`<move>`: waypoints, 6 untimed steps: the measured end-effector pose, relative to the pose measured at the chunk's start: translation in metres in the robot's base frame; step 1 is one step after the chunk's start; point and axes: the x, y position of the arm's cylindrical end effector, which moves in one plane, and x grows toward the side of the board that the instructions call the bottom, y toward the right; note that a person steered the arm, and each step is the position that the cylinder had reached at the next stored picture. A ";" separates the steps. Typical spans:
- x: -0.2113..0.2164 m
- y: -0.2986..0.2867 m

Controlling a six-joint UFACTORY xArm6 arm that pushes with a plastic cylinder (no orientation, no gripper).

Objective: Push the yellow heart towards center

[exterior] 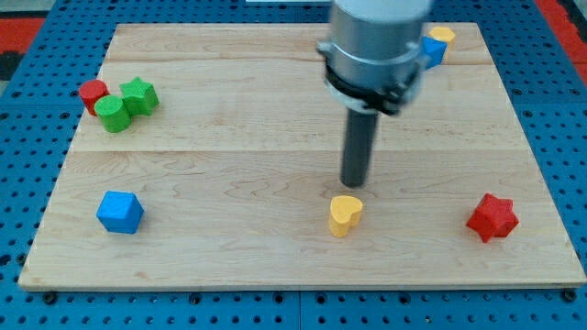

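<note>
Yellow heart (pixel 345 214) low on bench (pixel 275 257), below centre, tip (pixel 354 184) just above it on wrong side for pushing centreward; no pincer fitted, so state untellable; push not begun.

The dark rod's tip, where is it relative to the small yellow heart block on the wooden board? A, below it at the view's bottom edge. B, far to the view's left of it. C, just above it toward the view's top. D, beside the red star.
C: my tip sits just above the small yellow heart block, toward the view's top, with a narrow gap of wooden board between them.
</note>
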 end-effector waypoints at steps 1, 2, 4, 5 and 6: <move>0.038 0.038; 0.076 0.038; 0.013 -0.069; -0.009 -0.096; 0.003 -0.069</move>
